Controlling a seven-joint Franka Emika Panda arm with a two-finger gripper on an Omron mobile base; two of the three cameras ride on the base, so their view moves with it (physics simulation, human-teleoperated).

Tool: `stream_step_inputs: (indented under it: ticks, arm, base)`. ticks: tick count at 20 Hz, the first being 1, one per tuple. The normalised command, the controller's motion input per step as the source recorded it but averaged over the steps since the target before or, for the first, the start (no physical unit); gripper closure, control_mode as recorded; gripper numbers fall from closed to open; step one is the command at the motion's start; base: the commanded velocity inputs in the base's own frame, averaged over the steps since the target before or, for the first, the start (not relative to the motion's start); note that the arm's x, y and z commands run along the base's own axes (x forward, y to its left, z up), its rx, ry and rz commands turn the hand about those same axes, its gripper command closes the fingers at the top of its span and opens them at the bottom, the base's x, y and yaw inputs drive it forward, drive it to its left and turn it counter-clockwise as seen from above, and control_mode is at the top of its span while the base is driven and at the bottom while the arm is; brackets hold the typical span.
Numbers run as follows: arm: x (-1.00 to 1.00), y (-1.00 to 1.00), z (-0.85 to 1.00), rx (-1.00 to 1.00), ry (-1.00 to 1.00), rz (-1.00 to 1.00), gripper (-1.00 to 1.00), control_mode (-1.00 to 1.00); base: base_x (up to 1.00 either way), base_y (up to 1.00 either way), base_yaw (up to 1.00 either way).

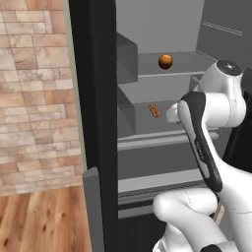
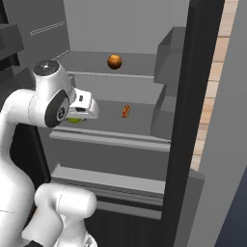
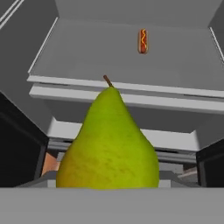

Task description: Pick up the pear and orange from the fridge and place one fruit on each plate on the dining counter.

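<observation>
Pear (image 3: pixel 108 144) clamped in the jaws of the gripper (image 2: pixel 76 117), lifted clear in front of the fridge (image 1: pixel 93 98) shelves, seemingly for carrying out. Beyond the jaws, hot dog (image 3: pixel 142 41) on the middle shelf; orange (image 2: pixel 114 61) above, awaiting pickup.

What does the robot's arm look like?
The arm is glossy white with rounded, tube-like links. Its joints are dark: a black band curves along one link, and a round dark-grey cap with a tiny mark tops the bend. A small black patch sits on its white hand.
</observation>
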Motion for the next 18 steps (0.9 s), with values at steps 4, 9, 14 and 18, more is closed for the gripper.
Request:
stream_step_inputs:
  ticks: [4,9,14,18]
  arm:
    - [-0.99,-0.01,0.26,0.0,-0.05,0.0,1.0,-1.0]
    - [-0.88,-0.02,0.02,0.0,-0.21,0.0,1.0,-1.0]
    - [-0.75,0.0,0.0,0.0,-0.28,0.0,1.0,-1.0]
    - [-0.51,0.0,0.0,0.0,-0.2,0.0,1.0,1.0]
  base:
    - [0.0,0.0,0.0]
    - [0.0,0.0,0.0]
    - [0.0,0.0,0.0]
    - [-0.16,0.0,0.0]
